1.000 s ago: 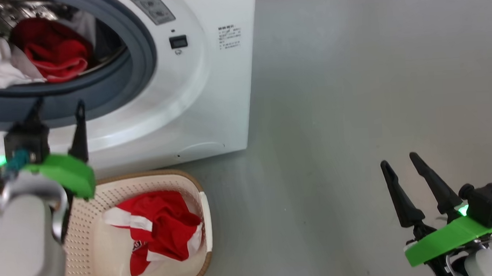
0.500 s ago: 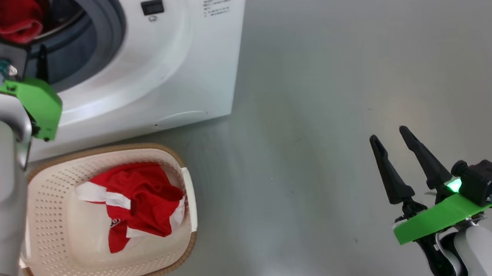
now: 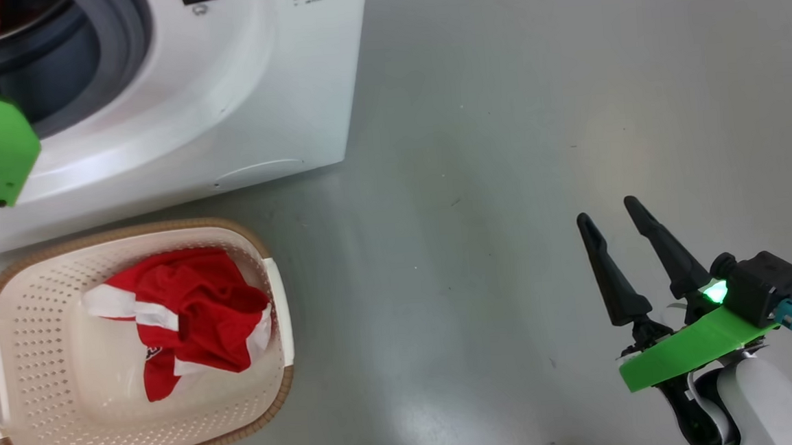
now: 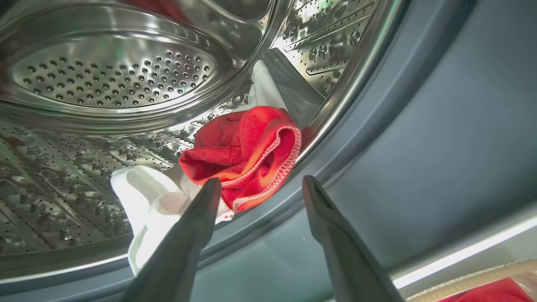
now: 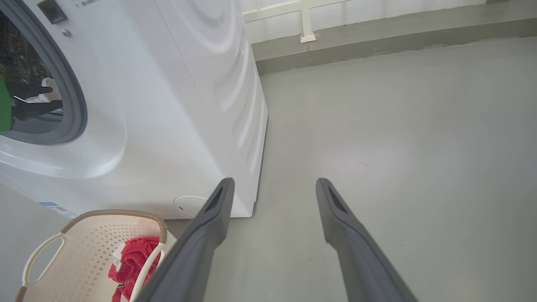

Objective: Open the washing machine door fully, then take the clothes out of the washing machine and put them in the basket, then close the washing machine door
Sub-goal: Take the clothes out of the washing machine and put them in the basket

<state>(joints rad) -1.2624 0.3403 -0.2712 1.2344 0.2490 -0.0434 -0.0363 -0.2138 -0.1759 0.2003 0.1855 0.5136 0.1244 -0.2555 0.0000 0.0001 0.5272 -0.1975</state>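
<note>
Left gripper (image 4: pixel 261 181), fingers wide, faces limp, light clothes (image 4: pixel 209 159) in the steel drum (image 4: pixel 113 75); likely best pinched at the raised red fold (image 4: pixel 268 142). Right gripper (image 3: pixel 607 209) likewise wide.

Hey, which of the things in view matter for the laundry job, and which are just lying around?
Job: washing machine; clothes in drum; basket with red garment; open left gripper.
Just there: right gripper, open over grey floor; wall rail.
</note>
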